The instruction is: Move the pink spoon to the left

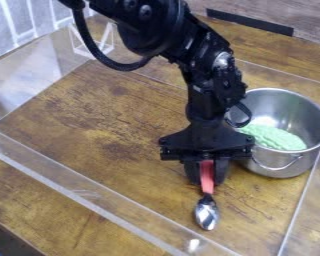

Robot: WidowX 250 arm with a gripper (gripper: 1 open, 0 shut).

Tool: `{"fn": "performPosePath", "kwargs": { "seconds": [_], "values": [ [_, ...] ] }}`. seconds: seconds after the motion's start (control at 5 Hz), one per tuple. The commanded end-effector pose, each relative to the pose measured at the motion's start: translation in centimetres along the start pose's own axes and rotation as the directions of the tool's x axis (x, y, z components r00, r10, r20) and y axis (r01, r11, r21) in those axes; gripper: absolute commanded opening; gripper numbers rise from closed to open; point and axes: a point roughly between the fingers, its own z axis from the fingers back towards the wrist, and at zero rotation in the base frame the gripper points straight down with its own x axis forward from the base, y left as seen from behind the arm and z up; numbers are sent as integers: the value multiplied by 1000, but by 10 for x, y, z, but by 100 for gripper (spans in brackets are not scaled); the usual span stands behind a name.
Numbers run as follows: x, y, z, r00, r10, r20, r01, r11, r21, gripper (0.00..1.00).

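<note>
Grasp step in hand: the black arm's tool [210, 168] is pointing straight down over the small spoon with the pinkish-red plastic handle and shiny round metal bowl [207, 196], its black fingers [223, 165] sitting either side of the upper handle. The red handle is showing between the fingers, so they are bracketing it, but I cannot tell whether the tool is actually clenched on it or just standing around it with slack; contact is not resolvable at this resolution. The spoon is lying flat on the dark wooden surface [96, 120], handle running toward the tool, metal bowl poking out below toward the near edge, just beside the round steel pot with green contents [280, 132] on the right and apart from it. Judging from the layout, the spoon is not displaced leftward yet, so the task is at an early stage. Next move, in my read: confirm a firm pinch, lift slightly or drag, then carry toward the open wood on the left, keeping clear of the transparent plastic wall [43, 165] bordering the work area. Risk: a thin handle may pivot or slip out of a loose pinch. Hidden: the top end of the handle is under the tool, fingertip contact points are masked, and the pot rim's right side is cut off by the frame edge.
</note>
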Motion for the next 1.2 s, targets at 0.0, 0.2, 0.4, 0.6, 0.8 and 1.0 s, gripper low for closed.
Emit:
{"fn": "performPosePath", "kwargs": {
  "seconds": [0.0,0.2,0.4,0.6,0.8,1.0],
  "values": [
    [12,-4,32,998,-7,61,9,999,-32,0],
    [19,-1,36,998,-30,61,32,999,-18,0],
    [27,3,43,997,-50,61,51,999,-5,0],
    [36,6,57,997,-37,65,37,999,0,0],
    [50,13,73,997,-4,78,5,1000,-3,0],
    [69,28,94,992,55,112,-53,998,-18,0]
  ]
}}
